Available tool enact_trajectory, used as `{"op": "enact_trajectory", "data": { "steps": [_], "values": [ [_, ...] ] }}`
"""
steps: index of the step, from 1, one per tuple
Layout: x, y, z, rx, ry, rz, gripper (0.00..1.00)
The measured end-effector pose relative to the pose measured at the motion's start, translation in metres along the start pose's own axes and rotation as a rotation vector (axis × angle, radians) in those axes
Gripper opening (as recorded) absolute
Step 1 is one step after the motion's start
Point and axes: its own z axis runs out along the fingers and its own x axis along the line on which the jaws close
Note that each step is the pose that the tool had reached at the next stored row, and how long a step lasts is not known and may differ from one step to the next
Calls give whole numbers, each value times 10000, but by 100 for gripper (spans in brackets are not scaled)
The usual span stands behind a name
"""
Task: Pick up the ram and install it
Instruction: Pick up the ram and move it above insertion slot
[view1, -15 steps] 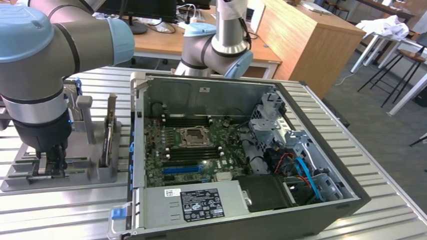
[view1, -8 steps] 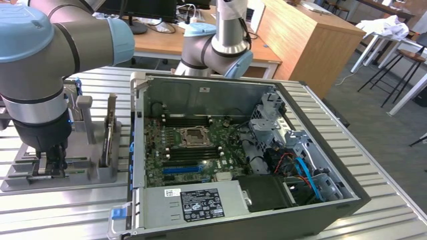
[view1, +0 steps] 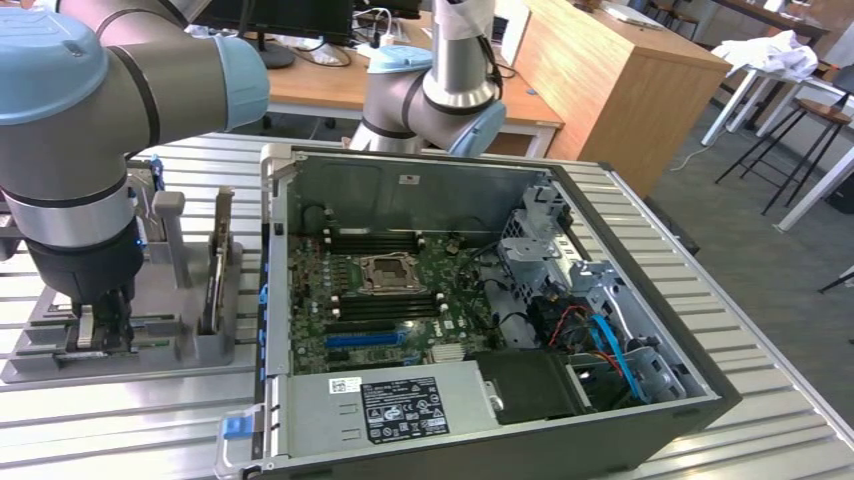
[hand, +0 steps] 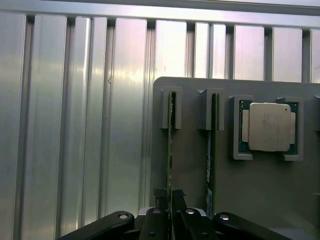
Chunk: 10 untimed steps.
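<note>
You have the gripper (hand: 170, 198) lowered astride the ram (hand: 170, 145). The ram stands on edge in the slot nearest the edge of the grey holder (hand: 192, 160), which lies beside the open computer case (view1: 400, 180) on the exterior view's left. Whether the claw is clamped on the stick or slack around it cannot be told from these views. To do the pick well, centre the stick in the claw and take it by its board edge rather than by the chips. Draw it straight out along the slot guides, so it does not rake the second stick (hand: 212, 145) just beside it. The wrist view gives you that alignment, plus the CPU chip (hand: 270, 126) in its own pocket. The exterior view gives you the motherboard (view1: 387, 290) inside the case, with its long memory slots flanking the socket.
</note>
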Motion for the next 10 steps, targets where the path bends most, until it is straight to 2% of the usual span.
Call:
{"op": "enact_trajectory", "data": {
  "steps": [10],
  "values": [
    [0,-1,12,0,0,0,18]
  ]
}}
